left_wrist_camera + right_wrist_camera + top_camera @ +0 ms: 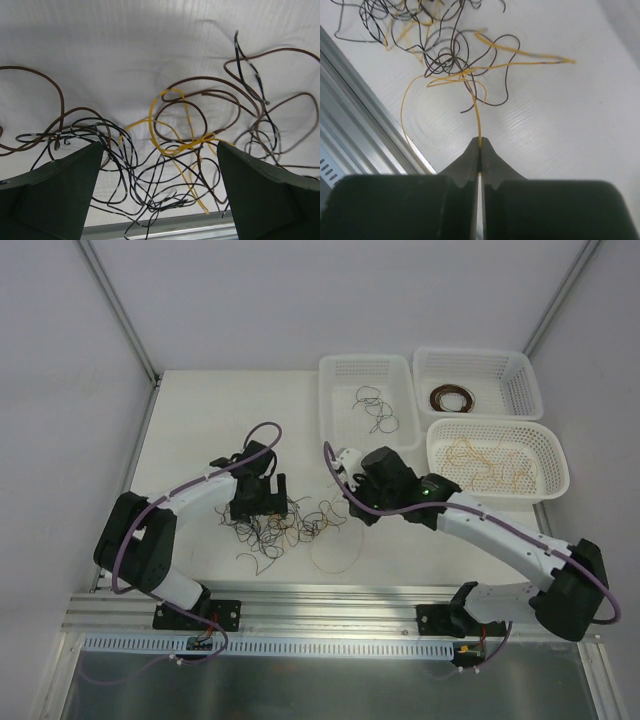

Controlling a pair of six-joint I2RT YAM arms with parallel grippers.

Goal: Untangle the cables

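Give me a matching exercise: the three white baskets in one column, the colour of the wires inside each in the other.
1. left white plastic mesh basket
2. far right white plastic mesh basket
3. near right white plastic mesh basket

a. thin yellow-tan wires
b. thin black wires
c. dark brown wire coil

Pairs: 1-b, 2-c, 3-a.

White matte table top [200, 430], grooved aluminium rail [330, 602] along near edge. Plain white walls [330, 300], grey metal corner struts [118, 308].
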